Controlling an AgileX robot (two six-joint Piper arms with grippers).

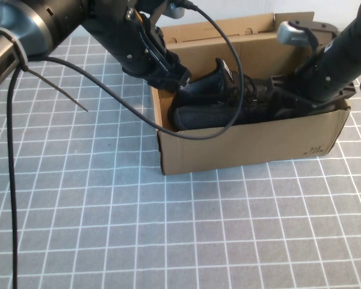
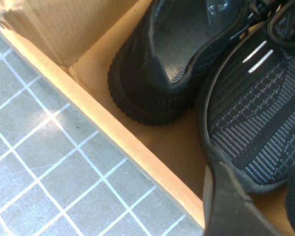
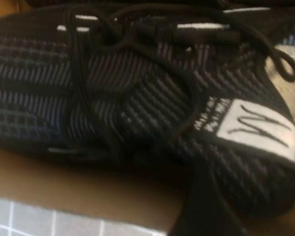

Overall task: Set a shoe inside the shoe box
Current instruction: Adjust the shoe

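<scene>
Grey mat with a white grid under an open brown corrugated shoe box, small black print on its front corner. Left gripper at the box's left end, right gripper at its right; cannot tell whether either grips. Black knit-mesh shoe lies inside beside its twin, laces loose, white tongue label with an unreadable black scrawl.

left claw raised, right claw lowered
</scene>
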